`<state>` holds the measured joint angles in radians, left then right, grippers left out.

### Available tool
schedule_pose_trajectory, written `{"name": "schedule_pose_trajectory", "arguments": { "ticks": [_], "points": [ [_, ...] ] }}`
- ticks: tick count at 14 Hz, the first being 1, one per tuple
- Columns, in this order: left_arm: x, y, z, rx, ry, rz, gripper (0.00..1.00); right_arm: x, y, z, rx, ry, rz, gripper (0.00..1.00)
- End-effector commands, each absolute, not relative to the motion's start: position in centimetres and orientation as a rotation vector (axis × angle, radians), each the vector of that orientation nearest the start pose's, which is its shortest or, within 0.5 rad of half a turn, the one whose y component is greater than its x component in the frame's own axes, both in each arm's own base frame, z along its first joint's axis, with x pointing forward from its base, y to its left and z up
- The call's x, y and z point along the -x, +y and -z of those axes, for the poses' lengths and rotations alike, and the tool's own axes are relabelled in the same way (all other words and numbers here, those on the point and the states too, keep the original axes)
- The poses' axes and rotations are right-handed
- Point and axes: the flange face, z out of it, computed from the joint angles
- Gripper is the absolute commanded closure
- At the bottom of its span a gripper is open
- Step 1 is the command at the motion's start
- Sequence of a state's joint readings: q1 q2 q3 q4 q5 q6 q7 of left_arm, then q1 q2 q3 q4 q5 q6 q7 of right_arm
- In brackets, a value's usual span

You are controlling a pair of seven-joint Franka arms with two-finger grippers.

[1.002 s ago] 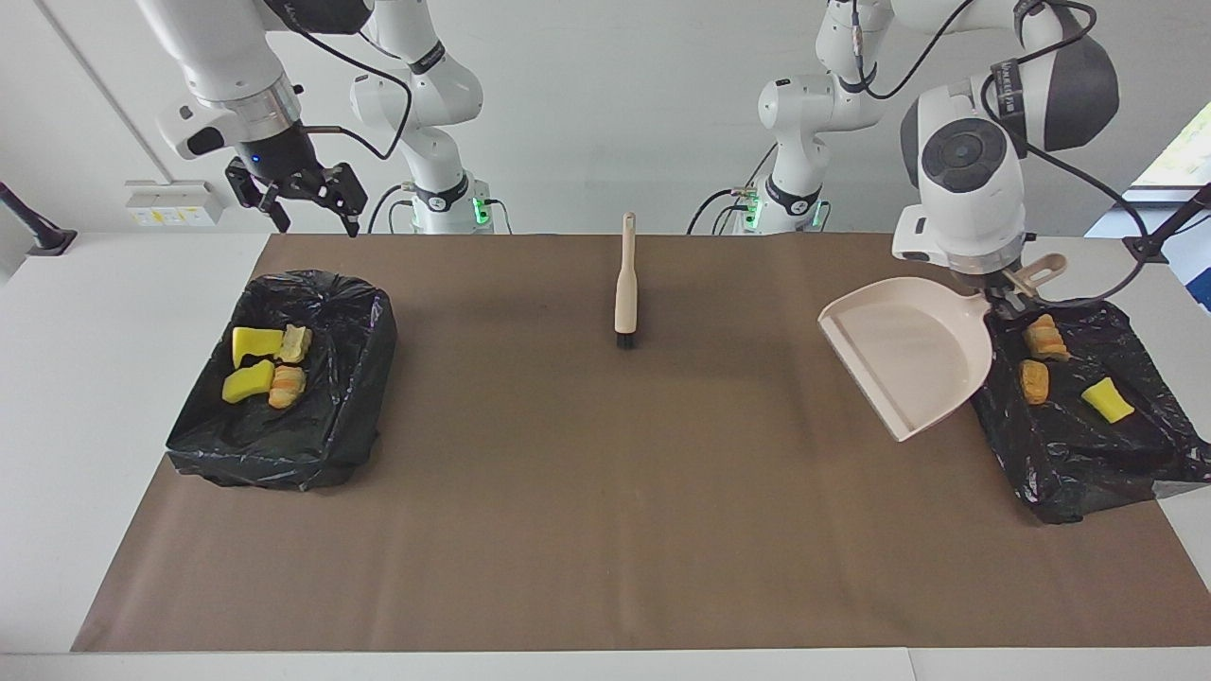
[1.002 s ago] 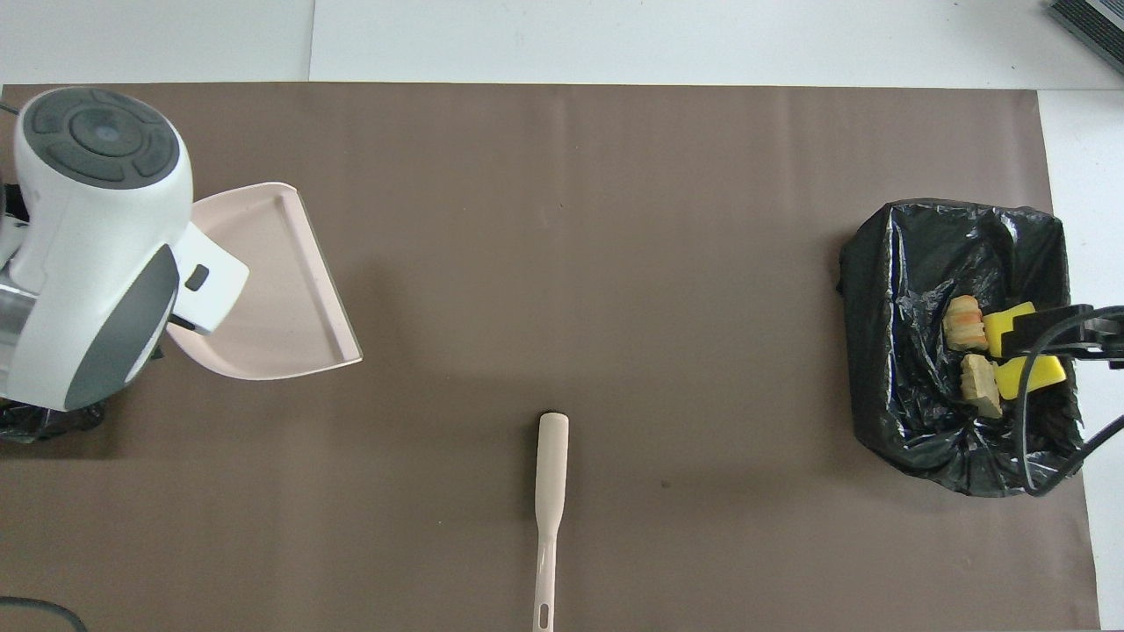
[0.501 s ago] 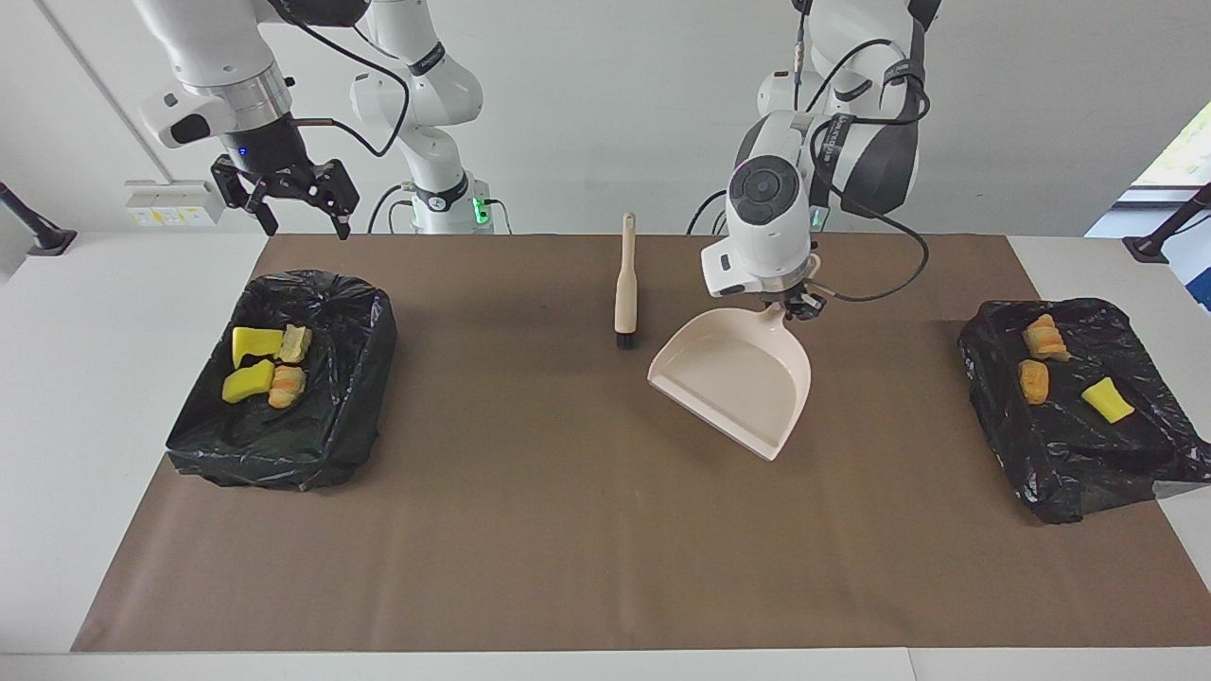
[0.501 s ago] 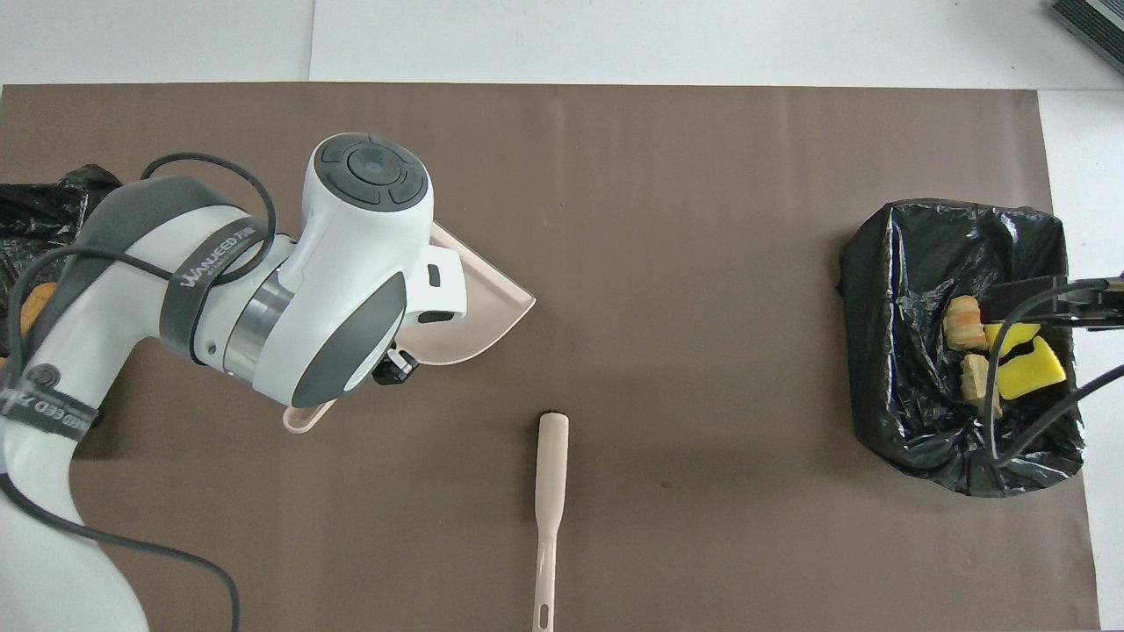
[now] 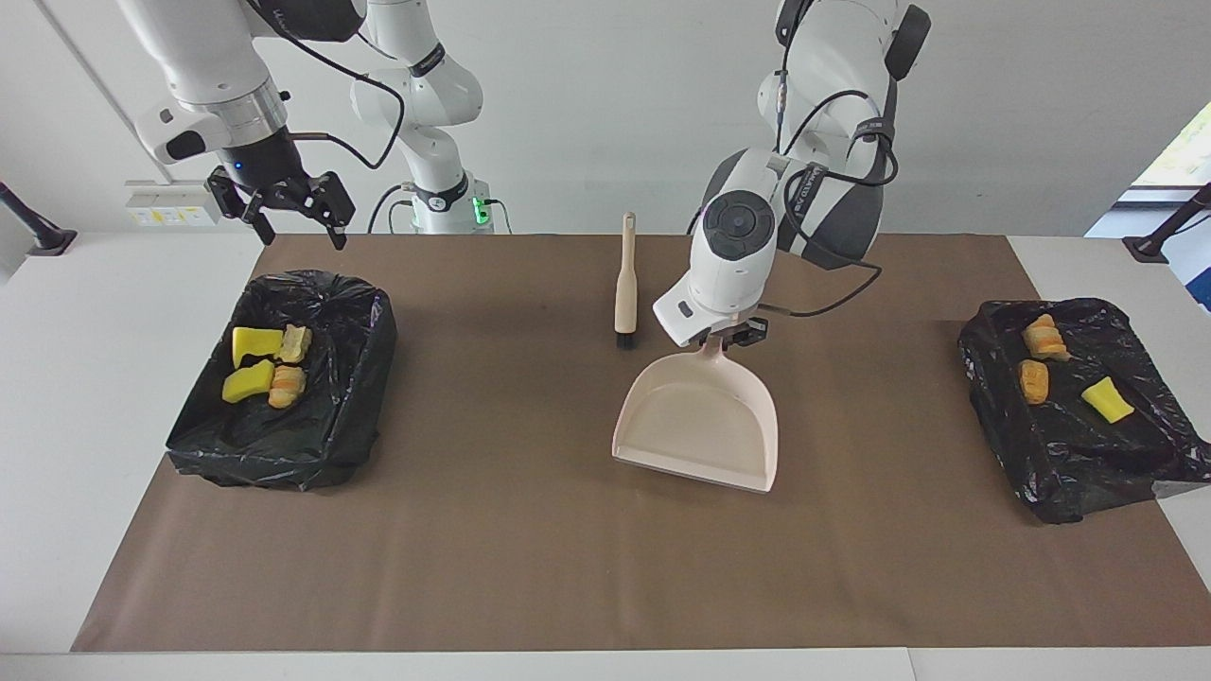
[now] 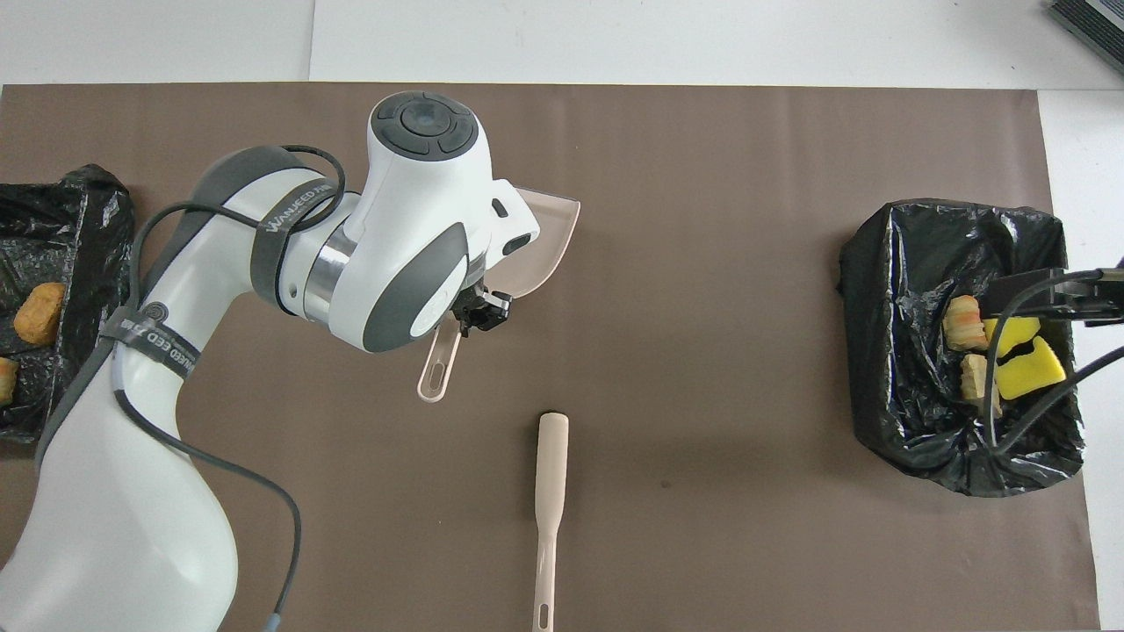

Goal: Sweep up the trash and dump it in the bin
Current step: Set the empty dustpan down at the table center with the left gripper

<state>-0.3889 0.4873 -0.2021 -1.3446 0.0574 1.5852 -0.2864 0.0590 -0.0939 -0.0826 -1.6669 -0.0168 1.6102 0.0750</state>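
Inside two black-lined bins the trash lies: four scraps at the right arm's end, three at the left arm's; left gripper clamps the pink dustpan handle mid-table near the brush; right gripper, fingers spread, hangs above its bin.

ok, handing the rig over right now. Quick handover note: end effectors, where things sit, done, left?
Left end effector: shut on the dustpan handle, pan empty, at mid-mat beside the brush.
Right end effector: open, empty, up over the table edge by its bin; that arm waits.
Trash: four pieces in the bin at the right arm's end, three pieces in the bin at the left arm's end. No scraps visible on the mat.
Done: sweeping and dumping, as far as the views show.
Left: probably just set the dustpan down and release.
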Motion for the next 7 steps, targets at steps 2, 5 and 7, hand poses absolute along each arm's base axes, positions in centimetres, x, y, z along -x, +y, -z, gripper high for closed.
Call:
{"name": "schedule_pose_trajectory", "arguments": {
  "ticks": [2, 5, 7],
  "points": [
    [-60.4, -37.0, -42.5, 3.091, 0.301, -0.266, 1.00, -52.5, -3.4, -63.5, 3.138, 0.149, 0.021, 0.00],
    [-61.2, -39.8, -37.8, 3.118, 0.226, -0.224, 1.00, -52.1, -6.6, -63.7, 3.083, 0.250, 0.017, 0.00],
    [-61.6, -39.7, -37.6, 3.125, 0.218, -0.201, 1.00, -52.2, -6.2, -63.6, 3.078, 0.250, 0.021, 0.00]
  ]
}}
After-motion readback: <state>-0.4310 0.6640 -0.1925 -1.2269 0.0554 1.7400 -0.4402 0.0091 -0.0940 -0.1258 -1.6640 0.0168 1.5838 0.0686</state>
